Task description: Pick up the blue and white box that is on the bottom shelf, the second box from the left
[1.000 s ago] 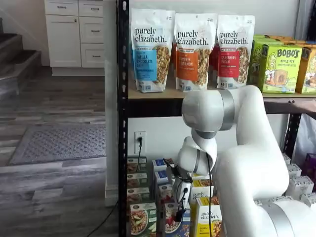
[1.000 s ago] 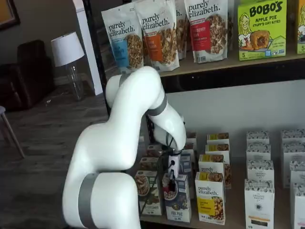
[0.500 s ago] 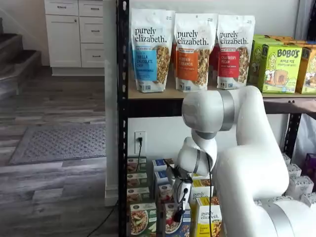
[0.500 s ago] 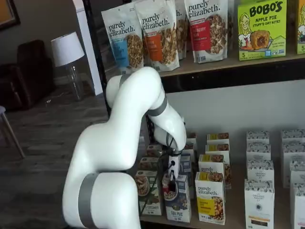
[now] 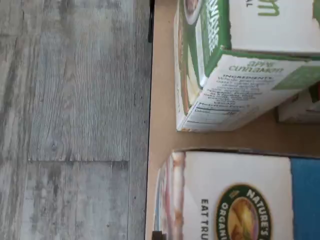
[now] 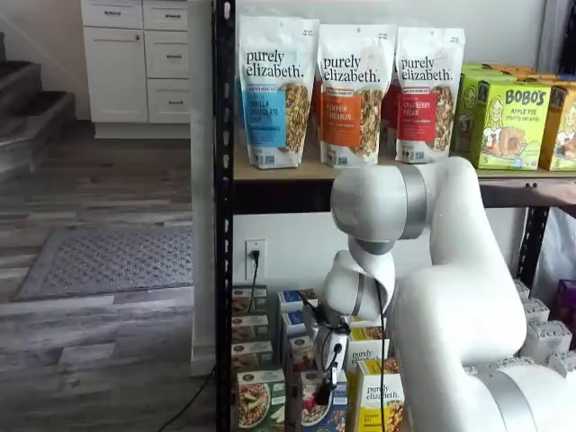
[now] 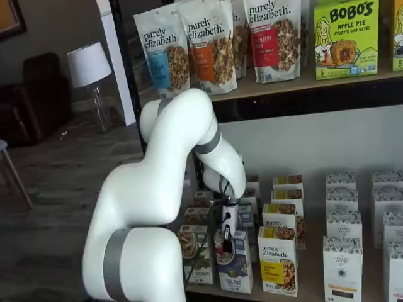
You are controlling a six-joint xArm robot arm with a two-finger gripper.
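The tool [image 7: 226,238] hangs from the white arm [image 7: 170,189] at the front of the bottom shelf [image 7: 302,290], its black fingers [image 6: 326,389] down at the top of the blue box [image 7: 235,267]. In both shelf views the fingers are seen side-on against the carton; no gap between them shows, and whether they are clamped on the box cannot be told.

The blue box stands upright in the front row, white band at the top, blue below, with a bowl of granola and red berries pictured on its front. It has not left the shelf. In a shelf view [image 6: 322,403] only its upper part shows, cut by the frame edge.

Just beside it on one side stands a green carton [image 7: 196,255], on the other a yellow carton [image 7: 278,261] marked "purely elizabeth". More small cartons stand in rows behind all three. Further along the shelf are white cartons [image 7: 342,267].

The wrist view shows the white lid of the blue box [image 5: 235,197] close up, the green carton [image 5: 235,65] near it but apart, the tan shelf board between them, and grey plank floor [image 5: 70,120] beyond the shelf edge.

On the tier above stand tall granola bags [image 6: 346,90] and green boxes [image 6: 504,121].
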